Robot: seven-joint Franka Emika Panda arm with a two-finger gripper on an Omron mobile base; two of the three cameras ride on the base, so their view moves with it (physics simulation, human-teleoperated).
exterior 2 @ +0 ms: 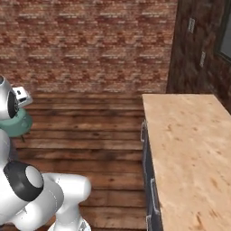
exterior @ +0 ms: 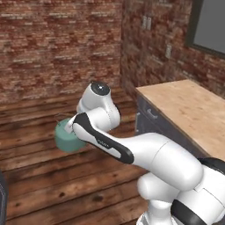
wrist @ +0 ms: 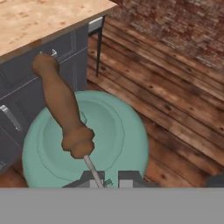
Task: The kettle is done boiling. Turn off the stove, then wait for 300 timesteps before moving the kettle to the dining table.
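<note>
The teal-green kettle [exterior: 65, 139] hangs in the air above the plank floor, left of my arm, and it sits at the left edge of the right base view [exterior 2: 16, 124]. In the hand view its rounded top [wrist: 118, 131] lies right under the hand, with the brown handle [wrist: 61, 105] arching up toward the camera. My gripper [wrist: 106, 177] is shut on the thin wire end of that handle. The stove and the dining table are out of view.
A wood-topped counter [exterior: 193, 110] over dark grey drawers [exterior 2: 149, 180] stands to the right, and its top [wrist: 35, 17] is close behind the kettle in the hand view. Brick walls close the room, with a window [exterior: 211, 26] at upper right. Wooden floor [exterior 2: 90, 135] spreads ahead.
</note>
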